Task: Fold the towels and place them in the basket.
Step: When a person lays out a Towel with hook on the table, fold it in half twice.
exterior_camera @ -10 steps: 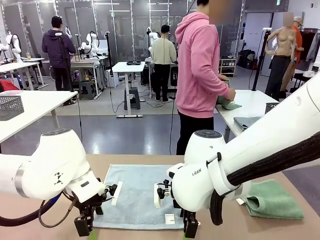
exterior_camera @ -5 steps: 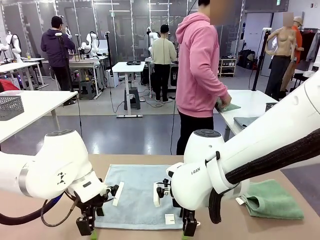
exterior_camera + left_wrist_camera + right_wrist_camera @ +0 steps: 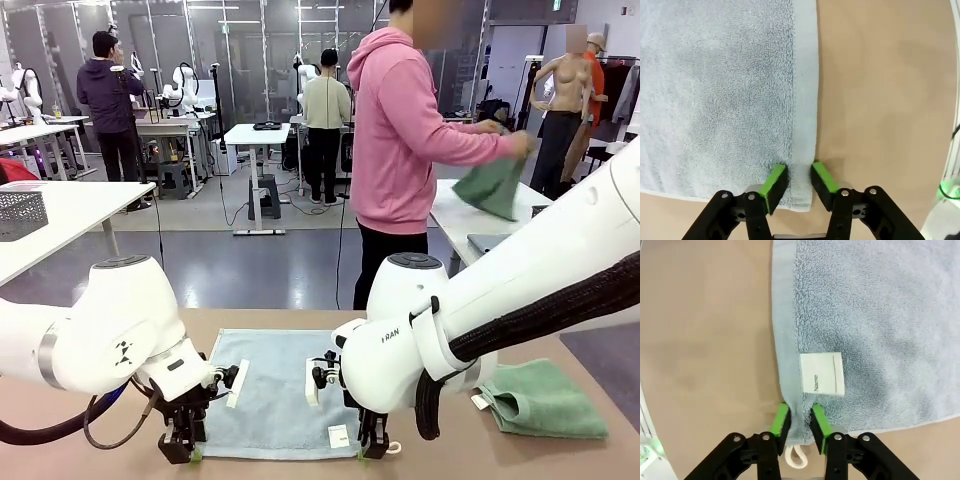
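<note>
The grey-blue towel (image 3: 275,385) lies spread flat on the tan table (image 3: 80,450), at 6 o'clock in the front view. Both arms lean down over its near edge. The left gripper (image 3: 185,447) sits at the towel's 7 o'clock corner and the right gripper (image 3: 372,447) at its 5 o'clock corner, each with its tips down at the cloth.

In the left wrist view the left gripper's green pads (image 3: 774,182) are pressed in on the smooth hem band of the grey-blue towel, pinching it just short of the corner. The terry field stretches off toward 11 o'clock, and bare table lies toward 2 o'clock. In the right wrist view the right gripper's pads (image 3: 781,421) pinch the hem band likewise, with a ridge of cloth caught between them. A small white loop (image 3: 797,458) pokes out of that corner at 6 o'clock, just under the pads, and a white label (image 3: 822,373) sits on the towel at 12 o'clock from them.

The mint green towel (image 3: 545,400) lies folded on the table at 4 o'clock in the front view, well apart from the grey-blue one, with a white tag (image 3: 480,402) at its 9 o'clock end. Beyond the table a person in a pink hoodie (image 3: 400,130) stands at 12 o'clock, turned toward a white table (image 3: 460,215) at 2 o'clock and holding a dark green cloth (image 3: 490,185) up above it. A grey mesh basket (image 3: 20,212) stands on a second white table (image 3: 80,200) at 9 o'clock.
</note>
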Tool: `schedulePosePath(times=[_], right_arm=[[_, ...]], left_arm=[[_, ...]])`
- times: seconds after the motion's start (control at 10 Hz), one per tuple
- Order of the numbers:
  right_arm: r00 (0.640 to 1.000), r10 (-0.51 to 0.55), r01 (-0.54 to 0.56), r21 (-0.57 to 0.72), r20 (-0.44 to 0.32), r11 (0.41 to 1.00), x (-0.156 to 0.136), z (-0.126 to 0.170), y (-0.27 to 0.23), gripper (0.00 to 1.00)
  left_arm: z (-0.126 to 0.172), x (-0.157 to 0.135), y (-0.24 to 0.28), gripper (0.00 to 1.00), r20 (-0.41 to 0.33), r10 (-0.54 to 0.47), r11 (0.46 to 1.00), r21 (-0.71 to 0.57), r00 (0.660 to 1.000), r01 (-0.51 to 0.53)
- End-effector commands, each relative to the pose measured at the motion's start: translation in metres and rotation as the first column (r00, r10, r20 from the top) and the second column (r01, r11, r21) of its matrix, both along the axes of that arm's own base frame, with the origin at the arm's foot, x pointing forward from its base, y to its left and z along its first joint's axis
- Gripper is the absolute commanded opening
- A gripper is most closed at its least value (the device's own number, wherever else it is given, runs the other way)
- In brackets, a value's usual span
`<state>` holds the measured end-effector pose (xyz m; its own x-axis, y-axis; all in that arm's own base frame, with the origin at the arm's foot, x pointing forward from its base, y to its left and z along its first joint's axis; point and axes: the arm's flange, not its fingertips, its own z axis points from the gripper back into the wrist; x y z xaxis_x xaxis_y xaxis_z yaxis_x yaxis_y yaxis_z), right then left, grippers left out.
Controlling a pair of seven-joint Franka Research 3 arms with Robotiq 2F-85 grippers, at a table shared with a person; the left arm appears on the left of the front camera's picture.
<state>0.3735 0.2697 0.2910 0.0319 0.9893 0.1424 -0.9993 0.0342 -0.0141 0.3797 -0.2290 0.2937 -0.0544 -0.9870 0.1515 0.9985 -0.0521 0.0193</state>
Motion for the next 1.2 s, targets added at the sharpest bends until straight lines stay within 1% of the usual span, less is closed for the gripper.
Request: schedulePosePath(times=[0.0,0.3,0.5,0.7,0.8,1.0,1.1], right_arm=[[1.0,0.014,-0.014,0.0,-0.021,1.0,-0.002,-0.009,-0.004,0.0],[1.0,0.013,-0.013,0.003,-0.029,1.0,-0.002,-0.008,-0.004,0.0],[0.999,0.018,-0.017,0.013,-0.029,1.0,-0.004,0.002,-0.003,0.0],[0.999,0.016,-0.015,0.025,-0.036,1.0,-0.015,0.023,-0.002,0.0],[0.998,0.008,-0.007,0.022,-0.054,1.0,-0.024,0.036,0.0,0.0],[0.998,0.013,-0.013,-0.006,-0.054,1.0,-0.046,0.065,0.002,0.0],[0.999,0.007,-0.006,0.009,-0.052,1.0,-0.053,0.077,-0.001,0.0]], left_arm=[[-0.006,0.0,-0.001,0.0,-0.019,0.006,0.999,0.041,1.0,-0.006],[-0.006,0.001,0.0,0.0,-0.022,0.011,0.999,0.038,1.0,-0.01],[0.003,-0.003,0.001,0.0,-0.007,0.013,0.999,0.029,1.0,-0.012],[0.027,-0.016,0.001,0.0,0.024,0.019,1.0,0.001,1.0,-0.019],[0.041,-0.025,0.001,0.0,0.036,0.009,1.0,-0.001,0.999,-0.009],[0.066,-0.046,0.0,0.0,-0.014,-0.033,0.999,0.043,0.999,0.034],[0.074,-0.053,0.001,0.0,-0.038,-0.034,0.999,0.017,0.999,0.035]])
